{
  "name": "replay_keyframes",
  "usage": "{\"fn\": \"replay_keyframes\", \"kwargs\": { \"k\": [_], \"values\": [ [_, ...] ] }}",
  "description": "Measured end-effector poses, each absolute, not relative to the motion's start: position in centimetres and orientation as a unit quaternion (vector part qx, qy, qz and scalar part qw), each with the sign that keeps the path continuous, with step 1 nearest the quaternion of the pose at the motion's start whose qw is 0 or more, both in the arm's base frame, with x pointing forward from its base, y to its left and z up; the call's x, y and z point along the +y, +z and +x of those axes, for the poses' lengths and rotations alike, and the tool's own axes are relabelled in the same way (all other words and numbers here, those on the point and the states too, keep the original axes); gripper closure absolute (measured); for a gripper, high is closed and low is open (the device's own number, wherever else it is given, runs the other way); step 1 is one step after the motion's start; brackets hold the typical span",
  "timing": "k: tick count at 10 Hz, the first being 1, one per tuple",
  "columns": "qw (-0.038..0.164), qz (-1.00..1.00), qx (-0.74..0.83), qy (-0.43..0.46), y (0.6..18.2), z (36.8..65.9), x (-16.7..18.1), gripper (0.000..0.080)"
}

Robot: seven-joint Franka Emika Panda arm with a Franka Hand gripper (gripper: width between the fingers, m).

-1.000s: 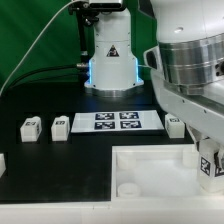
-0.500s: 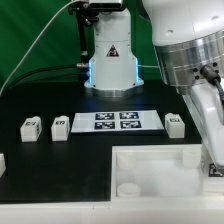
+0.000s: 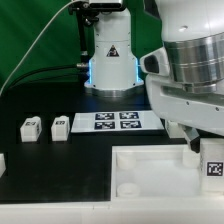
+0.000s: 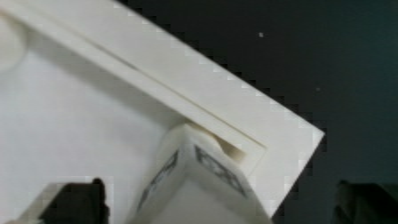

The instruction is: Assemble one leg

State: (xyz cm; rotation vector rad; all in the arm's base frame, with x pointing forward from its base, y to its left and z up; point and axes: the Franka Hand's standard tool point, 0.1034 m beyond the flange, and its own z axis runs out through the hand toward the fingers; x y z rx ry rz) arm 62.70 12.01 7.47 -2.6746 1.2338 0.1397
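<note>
- I am seeing the arm [image 3: 190,70] sitting in nearly the same place as half a second ago.
- The gripper [image 4: 217,202] is standing open, its fingers [image 4: 71,203] clear of the leg [image 4: 192,170] at the tray [image 4: 89,120] corner.

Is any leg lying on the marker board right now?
No, nothing rests on the marker board; two legs lie apart from it, to the exterior view's left.

Small white leg [image 3: 212,163], black-and-white tag showing, at corner of tray [image 3: 150,153], exterior view's right
</note>
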Motion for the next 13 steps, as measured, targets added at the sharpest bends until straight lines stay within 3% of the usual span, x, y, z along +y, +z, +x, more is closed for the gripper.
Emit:
{"fn": "replay_keyframes", "kwargs": {
  "k": [4,6,8,9,13],
  "values": [
    [0.047,-0.994,0.095,0.013,6.69,62.36,11.91,0.0150],
    [0.049,-0.994,0.092,0.013,6.68,62.35,11.99,0.0150],
    [0.055,-0.980,0.192,0.020,6.70,62.29,12.36,0.0424],
    [0.053,-0.971,0.232,0.024,6.55,62.19,11.99,0.0503],
    [0.078,-0.870,0.484,0.049,6.76,62.64,11.74,0.0503]
  ]
}}
